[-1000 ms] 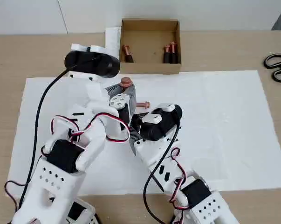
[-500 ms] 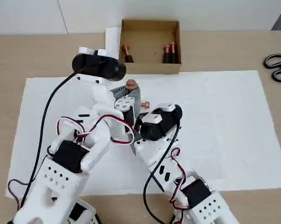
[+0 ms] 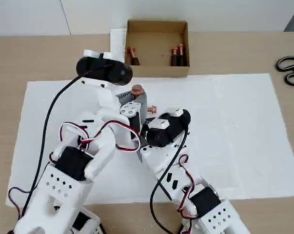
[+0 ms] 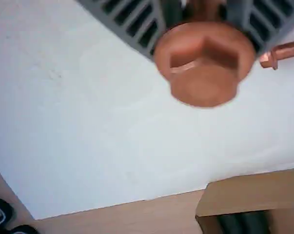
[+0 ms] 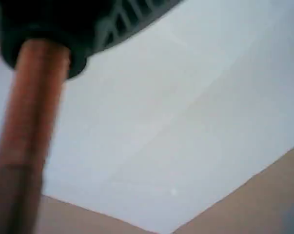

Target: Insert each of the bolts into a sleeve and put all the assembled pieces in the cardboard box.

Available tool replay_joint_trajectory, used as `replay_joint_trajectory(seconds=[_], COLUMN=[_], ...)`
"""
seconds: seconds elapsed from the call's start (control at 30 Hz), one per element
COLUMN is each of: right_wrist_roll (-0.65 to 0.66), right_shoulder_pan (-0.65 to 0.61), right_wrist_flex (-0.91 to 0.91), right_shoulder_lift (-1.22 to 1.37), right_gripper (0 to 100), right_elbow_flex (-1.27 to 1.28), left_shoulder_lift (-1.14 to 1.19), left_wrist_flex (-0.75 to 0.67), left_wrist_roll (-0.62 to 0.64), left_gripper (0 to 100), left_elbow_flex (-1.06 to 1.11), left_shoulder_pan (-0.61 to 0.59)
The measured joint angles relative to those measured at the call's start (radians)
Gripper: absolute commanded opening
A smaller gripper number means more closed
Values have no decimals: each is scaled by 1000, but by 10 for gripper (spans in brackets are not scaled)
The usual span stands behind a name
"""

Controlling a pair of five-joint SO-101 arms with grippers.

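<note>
My left gripper [image 3: 133,99] hangs over the white sheet just in front of the cardboard box [image 3: 156,72] and is shut on a copper bolt [image 3: 137,89], head up. Its hex head [image 4: 205,63] sits between the grey fingers [image 4: 125,19]. Close in front of it and to the right, my right gripper [image 3: 146,116] is shut on a black sleeve [image 5: 39,34] with that bolt's shaft [image 5: 29,136] sticking out of it; another copper bolt lies sideways on the sheet beside the left gripper. In the box stand three assembled pieces, one at the left [image 3: 132,54] and two at the right [image 3: 177,54].
A white paper sheet [image 3: 234,126] covers the middle of the wooden table. Black-handled scissors [image 3: 290,68] lie at the far right edge. The two arms are crowded together at the sheet's centre-left; the sheet's right half is bare.
My left arm has shifted slightly right with its bolt. The right arm has stayed still.
</note>
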Motion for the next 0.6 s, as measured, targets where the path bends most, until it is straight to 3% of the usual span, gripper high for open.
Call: replay_joint_trajectory(seconds=[0.6], right_wrist_roll=[0], right_shoulder_pan=[-5], right_wrist_flex=[0], right_shoulder_lift=[0], right_gripper=[3], right_elbow_flex=[0], left_shoulder_lift=[-5], left_wrist_flex=[87], left_wrist_roll=[-31], left_gripper=[6], left_elbow_flex=[0], left_shoulder_pan=[6])
